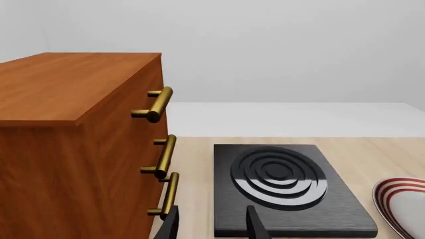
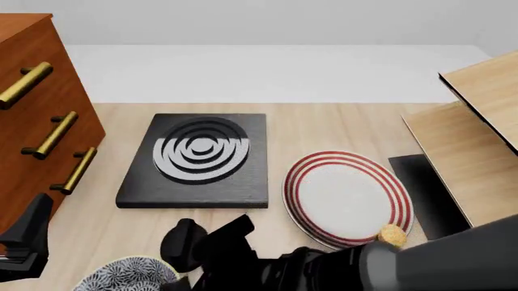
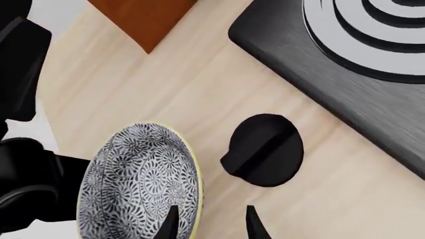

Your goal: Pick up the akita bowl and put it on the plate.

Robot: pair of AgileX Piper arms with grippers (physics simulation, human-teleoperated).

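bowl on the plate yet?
No. The akita bowl sits on the table, left of the plate, which holds nothing.

Three cameras: one fixed overhead-rear view, two riding the wrists.

The front view looks forward and down from above and behind the arms, taking in the counter (image 2: 324,130) from the wooden cabinet (image 2: 33,121) across to the plate (image 2: 348,197). The left wrist view sits low and near level, facing the far wall past the black slab (image 1: 285,189) — the same slab (image 2: 198,160) that lies mid-counter in the front view — with the cabinet close beside it. The right wrist view looks steeply down, very near the counter, onto the akita bowl (image 3: 139,179) and a black knob (image 3: 262,149), sharing the slab's corner with the other two views.
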